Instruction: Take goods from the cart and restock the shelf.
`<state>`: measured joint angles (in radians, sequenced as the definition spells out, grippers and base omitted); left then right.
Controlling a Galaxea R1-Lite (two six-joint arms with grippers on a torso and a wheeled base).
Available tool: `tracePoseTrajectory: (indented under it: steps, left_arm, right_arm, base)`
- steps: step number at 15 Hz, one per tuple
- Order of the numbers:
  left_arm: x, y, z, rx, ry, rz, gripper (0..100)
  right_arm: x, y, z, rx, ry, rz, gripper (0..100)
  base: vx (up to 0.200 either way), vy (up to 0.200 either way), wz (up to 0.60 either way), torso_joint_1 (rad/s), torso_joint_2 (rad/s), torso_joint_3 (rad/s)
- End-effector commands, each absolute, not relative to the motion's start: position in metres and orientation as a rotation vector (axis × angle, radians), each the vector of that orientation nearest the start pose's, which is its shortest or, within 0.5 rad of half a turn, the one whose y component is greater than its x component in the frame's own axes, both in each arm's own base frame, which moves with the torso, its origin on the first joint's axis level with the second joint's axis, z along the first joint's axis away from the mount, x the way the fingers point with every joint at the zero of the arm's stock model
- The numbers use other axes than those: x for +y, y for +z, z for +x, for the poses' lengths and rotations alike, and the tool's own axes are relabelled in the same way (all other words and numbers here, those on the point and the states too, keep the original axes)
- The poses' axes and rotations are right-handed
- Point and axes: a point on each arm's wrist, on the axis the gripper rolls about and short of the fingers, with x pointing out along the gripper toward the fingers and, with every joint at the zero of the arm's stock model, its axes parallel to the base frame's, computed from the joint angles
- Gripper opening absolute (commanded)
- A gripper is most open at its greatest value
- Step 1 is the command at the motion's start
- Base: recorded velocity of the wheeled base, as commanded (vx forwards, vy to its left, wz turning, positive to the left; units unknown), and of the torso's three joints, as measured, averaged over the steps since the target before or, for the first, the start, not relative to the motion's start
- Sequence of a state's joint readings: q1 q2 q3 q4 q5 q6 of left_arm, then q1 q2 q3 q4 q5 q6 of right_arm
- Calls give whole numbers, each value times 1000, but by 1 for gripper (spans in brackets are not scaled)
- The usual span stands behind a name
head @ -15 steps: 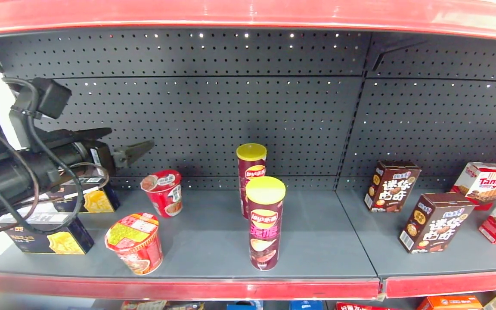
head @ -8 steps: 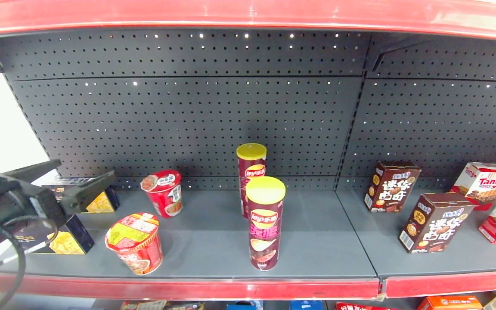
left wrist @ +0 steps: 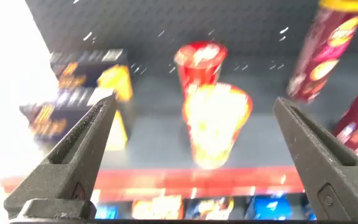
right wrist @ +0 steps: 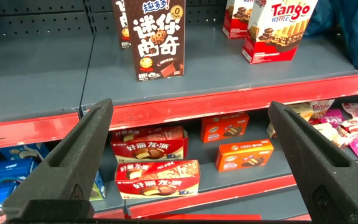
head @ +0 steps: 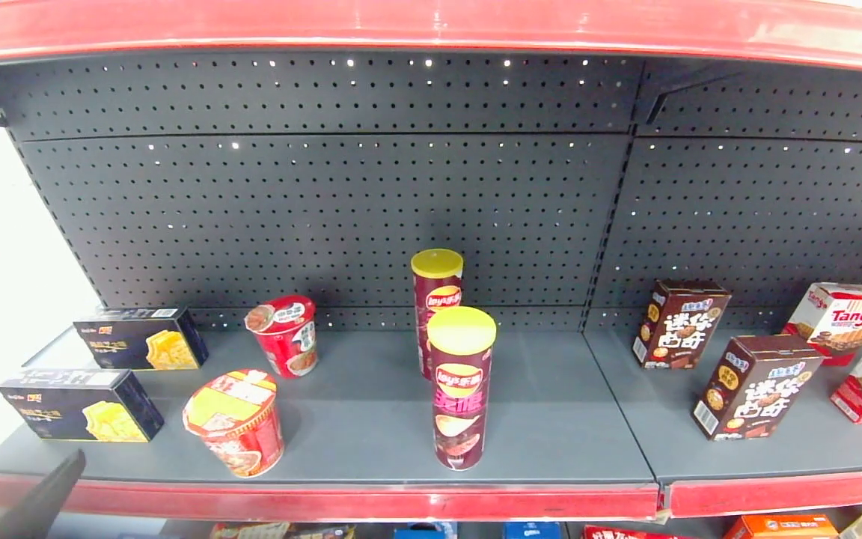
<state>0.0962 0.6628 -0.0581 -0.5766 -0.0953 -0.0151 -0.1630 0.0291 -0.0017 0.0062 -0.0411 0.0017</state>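
Left hand (left wrist: 194,104) hung open and empty, its two fingers spread wide, drawn back low in front of the left end of the shelf (head: 371,419). A second earlier it had stood open over the two dark blue boxes (head: 83,404) at that end. Half a second on, it had dropped beside the front box, and now a dark sliver of it showed at the head view's lower left corner — a clear withdrawal.

Both boxes lay flat on the shelf, one behind the other, with nothing touching them, so the placing there looked finished. Next to them stood two noodle cups (head: 235,423), then two crisp tubes (head: 461,389) upright in the middle. Brown biscuit boxes (head: 753,385) and wafer boxes (head: 839,318) stood on the right section. None of these had shifted.

Right hand (right wrist: 190,106) was open and empty as well, held low before the right section, with cake boxes (right wrist: 151,146) on the lower shelf (right wrist: 291,185) beyond it. With neither hand carrying anything, the next step was probably a return to the cart for another item — the bare stretches of shelf suggested much restocking was left.
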Motion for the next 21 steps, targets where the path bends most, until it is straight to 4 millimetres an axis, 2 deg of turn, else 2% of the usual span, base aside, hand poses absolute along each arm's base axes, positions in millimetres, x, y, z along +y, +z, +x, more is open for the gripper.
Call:
tracePoseTrajectory:
  steps: [1,4,6,10,13,21]
  left_arm:
    - [0,121,14,-43,50,-9,100]
    - [1,105,1,4,112,37,100]
    - [1,83,-12,84,108,52,100]
    - [2,76,-21,23,114,-17,100]
    - [0,76,-23,6,-11,5,100]
    - [2,76,-23,3,95,-41,100]
  right_arm:
    - [2,76,-20,35,-204,4,100]
    - [2,76,-20,35,-204,4,100]
    - [2,76,-20,35,-204,4,100]
    - [2,76,-20,35,-204,4,100]
    - [2,76,-20,35,-204,4,100]
    - [2,76,-20,35,-204,4,100]
  base:
    - [0,0,0,0,0,0]
    - [0,0,0,0,0,0]
    - [0,0,0,0,0,0]
    - [0,0,0,0,0,0]
    - [0,0,0,0,0,0]
    - [0,0,0,0,0,0]
